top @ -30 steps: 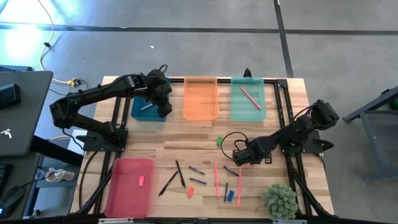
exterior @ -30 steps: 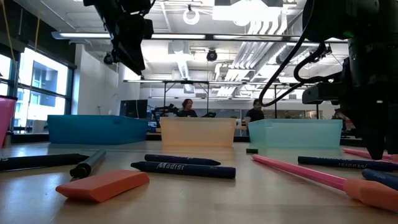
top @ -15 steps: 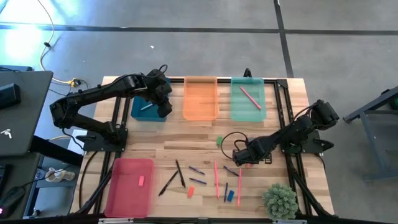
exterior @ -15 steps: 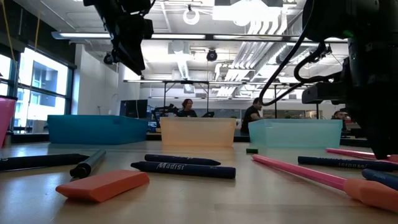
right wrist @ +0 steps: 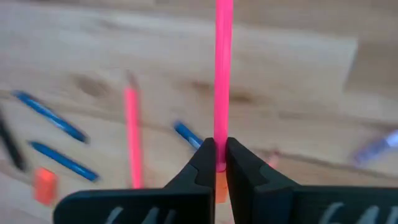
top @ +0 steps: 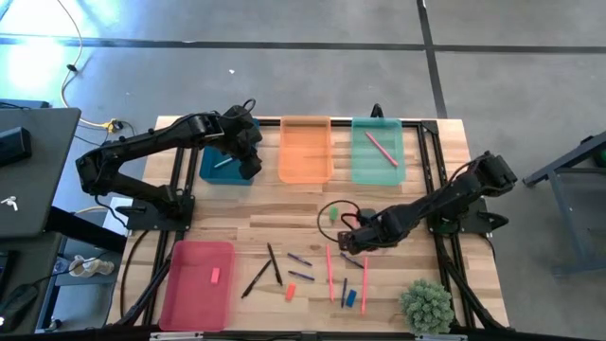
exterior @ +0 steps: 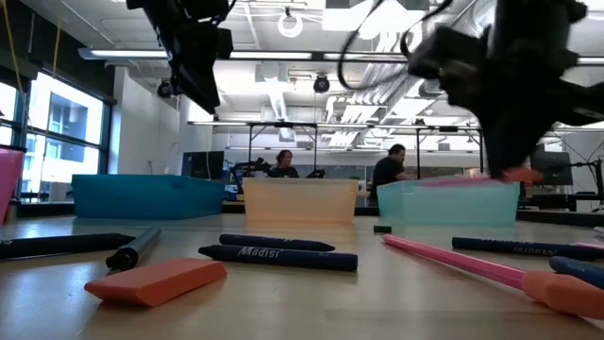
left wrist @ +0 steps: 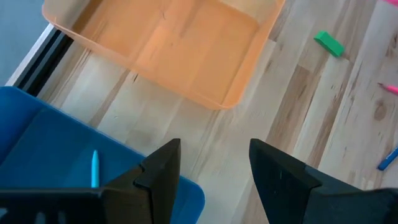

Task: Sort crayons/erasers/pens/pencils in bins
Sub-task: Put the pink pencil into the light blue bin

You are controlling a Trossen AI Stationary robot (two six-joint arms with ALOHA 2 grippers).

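Right wrist view: right gripper (right wrist: 219, 158) pressed tight on a pink pencil (right wrist: 222, 68), pinched near one end only, long shaft sticking out ahead of the jaws. Risk: end grip is a long lever, the pencil can swing or slip while carried, and land outside the tray. Low view shows it lifted and roughly level above the table (exterior: 311, 302)

Near part of the table, still loose: orange eraser (exterior: 156, 280), dark blue crayons (exterior: 278, 256), black pens (exterior: 132, 250), another pink pencil (exterior: 472, 264). High view has the right gripper low over this clutter, so a low sweep could knock the loose sticks around; a blue eraser (top: 350, 297) lies near the edge. Pink-red bin (top: 194, 308) holds one eraser

Mid table: green eraser (top: 333, 214) close to the carry path

Far side: mint green bin (top: 398, 175) already holds a pencil, likely target; tip could catch the rim if it comes in too low. Orange bin (top: 305, 175) looks empty. Left gripper (left wrist: 211, 168) spread, holding nothing, over the edge of the teal-blue bin (left wrist: 37, 155); well apart from the right arm, clash unlikely
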